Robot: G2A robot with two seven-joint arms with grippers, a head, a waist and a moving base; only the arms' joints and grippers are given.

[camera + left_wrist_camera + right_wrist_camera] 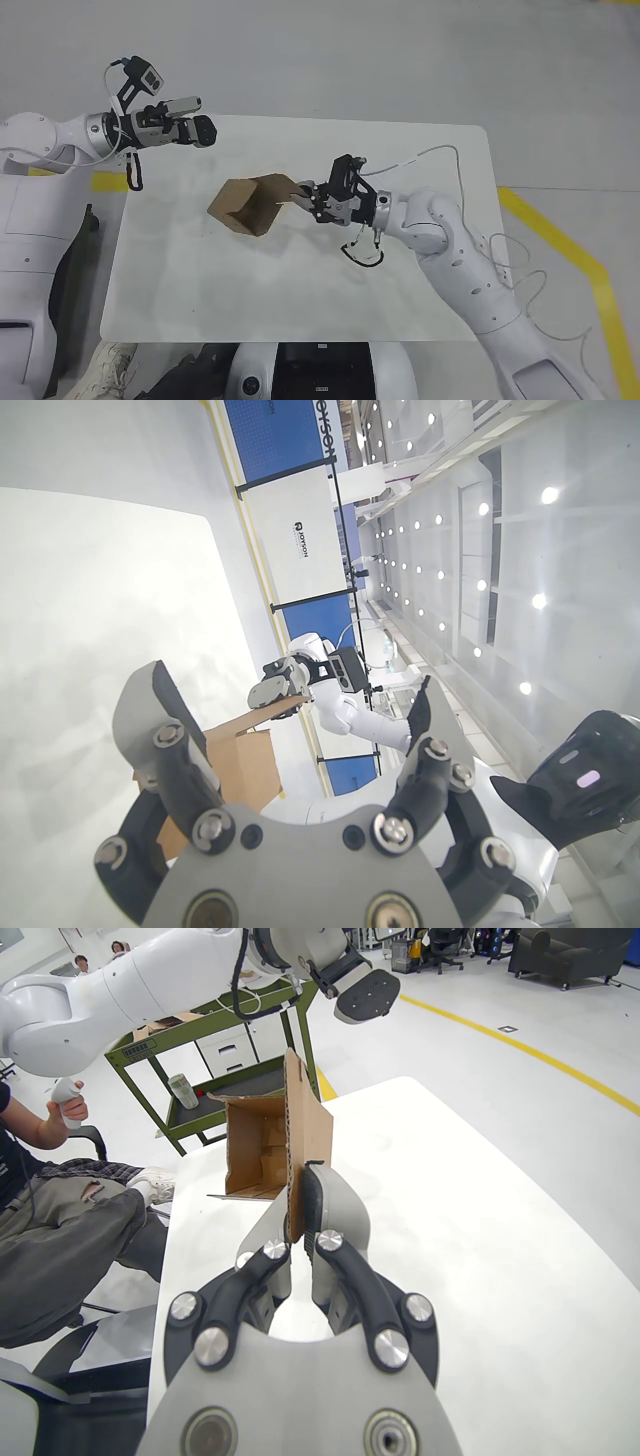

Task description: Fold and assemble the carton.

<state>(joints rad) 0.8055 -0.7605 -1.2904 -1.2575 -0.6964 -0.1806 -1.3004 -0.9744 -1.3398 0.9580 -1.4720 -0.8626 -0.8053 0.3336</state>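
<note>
Pinching a brown corrugated cardboard carton (243,206) by one flap (311,1138), right pincer (298,1198) clenched.
Left pincer (195,118), upper left, released; unsupported flap may tear.

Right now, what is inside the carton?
Through the open end of the carton, only bare cardboard walls and folded inner flaps show. The flap pinched in the right gripper hides part of the interior.
</note>
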